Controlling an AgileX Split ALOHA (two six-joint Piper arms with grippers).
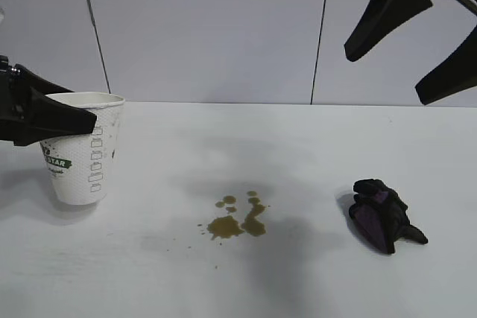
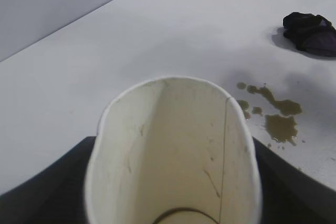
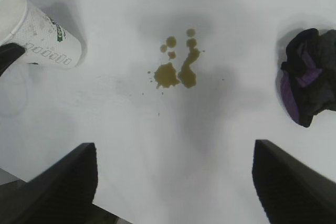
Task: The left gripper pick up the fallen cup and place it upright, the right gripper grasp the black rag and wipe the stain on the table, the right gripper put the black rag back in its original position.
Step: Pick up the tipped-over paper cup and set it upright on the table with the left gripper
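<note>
The white paper cup [image 1: 78, 176] stands upright, leaning slightly, at the table's [image 1: 223, 147] left side. My left gripper [image 1: 82, 121] is shut on the cup near its rim. In the left wrist view the cup [image 2: 173, 156] fills the gap between both black fingers [image 2: 47, 182]. The brown stain [image 1: 238, 217] spreads in blotches at the table's middle. The black rag [image 1: 381, 214] with purple patches lies to the right of it. My right gripper [image 1: 385, 78] hangs open high over the right side, holding nothing. Its wrist view shows the stain [image 3: 176, 72], rag [image 3: 310, 85] and cup [image 3: 39, 32] below.
A grey panelled wall [image 1: 209, 27] closes the back of the table. Bare white tabletop lies between the cup, the stain and the rag, and along the front edge.
</note>
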